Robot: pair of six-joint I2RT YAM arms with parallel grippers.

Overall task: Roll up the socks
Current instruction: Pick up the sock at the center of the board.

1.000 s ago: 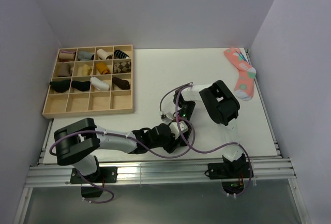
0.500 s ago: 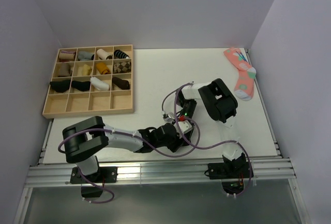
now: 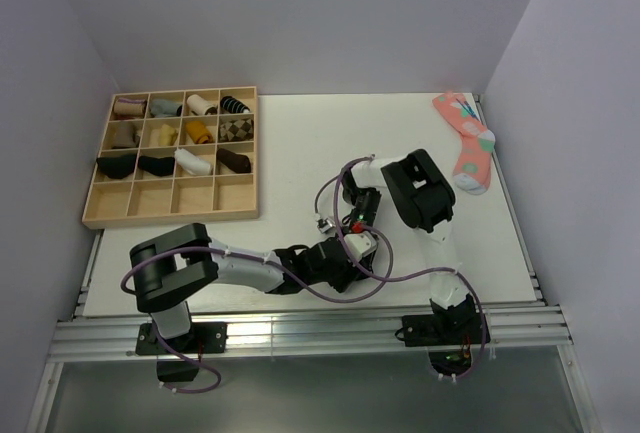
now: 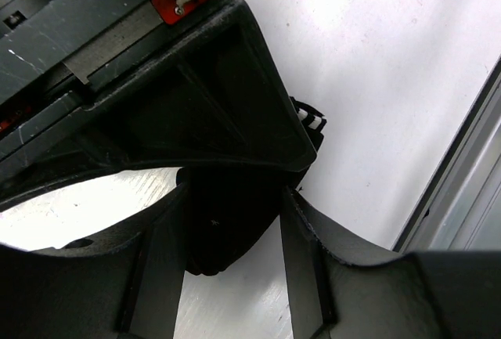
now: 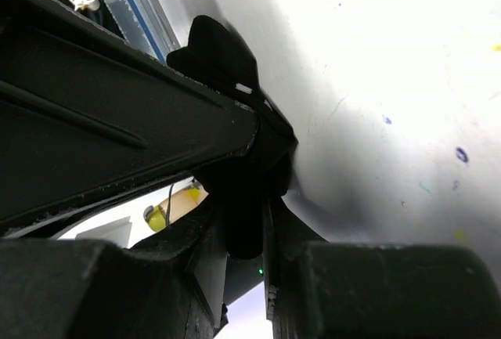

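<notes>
The socks (image 4: 223, 229) are a black bundle pinched between my two grippers near the table's front edge. In the left wrist view the bundle fills the gap at the fingertips of my left gripper (image 4: 235, 198), and white stripes (image 4: 313, 121) peek out past the right gripper's body. In the right wrist view my right gripper (image 5: 245, 198) is clamped narrowly on a fold of the socks (image 5: 244, 233), and more black fabric (image 5: 219, 49) bulges beyond. From above, the left gripper (image 3: 335, 258) and right gripper (image 3: 357, 241) meet tip to tip and hide the socks.
A wooden compartment tray (image 3: 170, 215) with rolled socks of other colours stands at the back left. A pink patterned sock (image 3: 468, 148) lies at the back right. Purple cables (image 3: 325, 193) loop over the grippers. The metal rail (image 3: 300, 325) runs just in front of them.
My left arm's elbow has swung to the right and its wrist has turned. The right wrist has shifted slightly. Both grippers stay together on the socks.
</notes>
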